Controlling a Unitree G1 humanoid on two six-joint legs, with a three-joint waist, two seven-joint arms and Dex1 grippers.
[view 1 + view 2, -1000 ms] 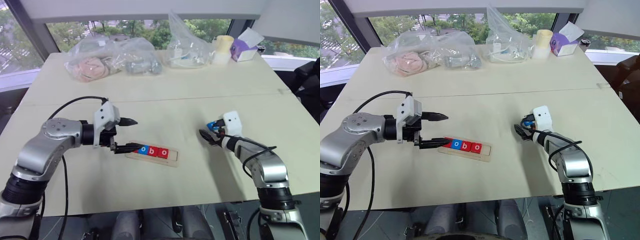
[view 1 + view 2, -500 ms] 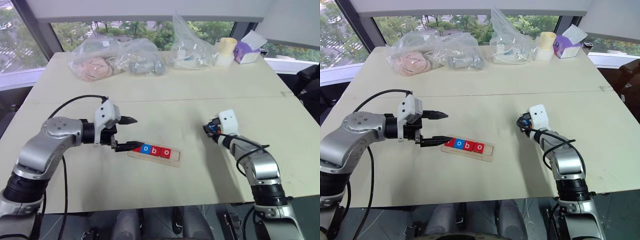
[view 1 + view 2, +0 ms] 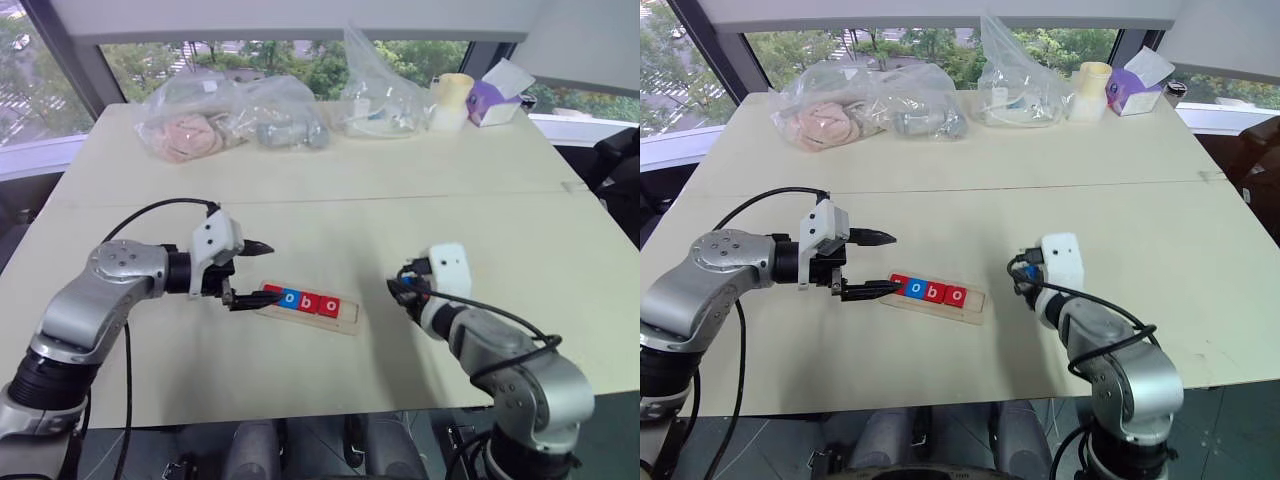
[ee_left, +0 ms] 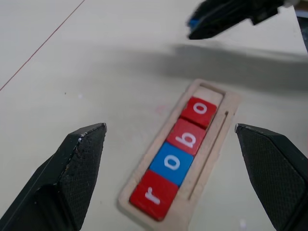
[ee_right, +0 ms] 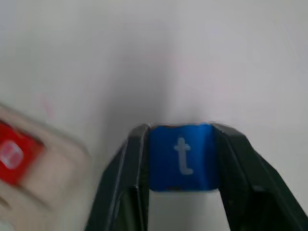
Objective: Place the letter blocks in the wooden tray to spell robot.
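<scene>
Right wrist view: right gripper (image 5: pixel 182 159) has its jaws clamped on the blue t block (image 5: pixel 181 156), one finger on each side edge, letter face toward the cam, block clear of the table (image 3: pixel 400 180). In left eye view that gripper sits just at 3 o'clock of the wooden tray (image 3: pixel 345 318), near but not touching. Tray lies mid-table w/ four blocks in its groove reading r (image 4: pixel 153 196), o (image 4: pixel 171 162), b (image 4: pixel 187 138), o (image 4: pixel 200 110) — red, blue, red, red; last slot at the tray's 3 o'clock end is bare wood. Left gripper (image 3: pixel 252 274) at tray's 9 o'clock end, jaws wide apart, nothing between them, lower fingertip just over the r end. Plastic bags (image 3: pixel 225 115) and a purple box (image 3: pixel 490 100) along the 12 o'clock edge.
</scene>
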